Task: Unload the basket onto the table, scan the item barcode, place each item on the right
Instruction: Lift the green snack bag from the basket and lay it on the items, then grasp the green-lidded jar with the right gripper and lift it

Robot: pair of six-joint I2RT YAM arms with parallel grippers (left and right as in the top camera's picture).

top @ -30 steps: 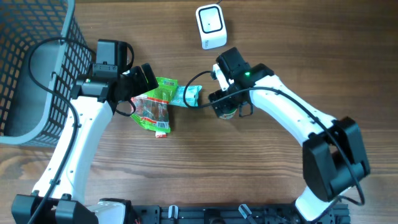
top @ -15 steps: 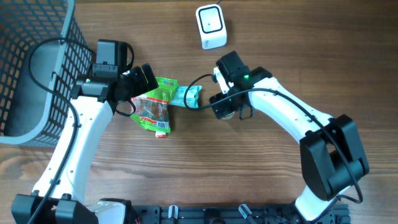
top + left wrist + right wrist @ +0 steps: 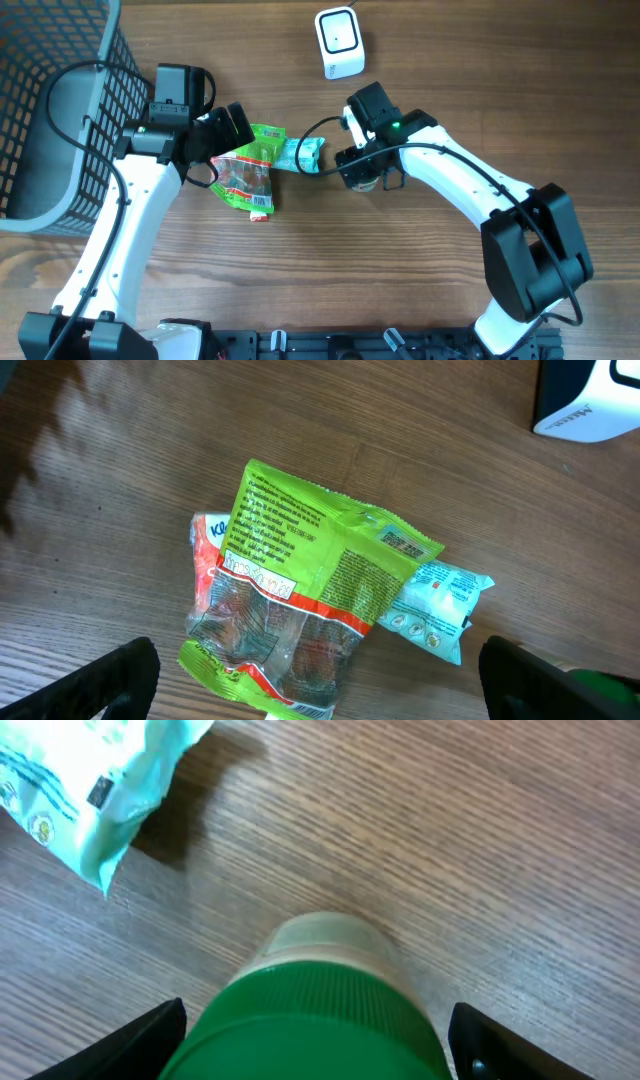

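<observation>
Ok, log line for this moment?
left gripper: open above green snack bag | right gripper: straddling green-capped container, grip unclear | scanner: no item at it

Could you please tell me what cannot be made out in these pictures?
Green-capped bottle: the right wrist view shows only its top; the label is hidden beneath, and the right arm mostly covers it overhead.
Right end effector: whether its fingers touch the bottle is unclear; the bottom edge cuts them off.
Scanner: cut off by the left wrist view's top-right corner.
Teal packet: partly under the green snack bag; print too small.
</observation>
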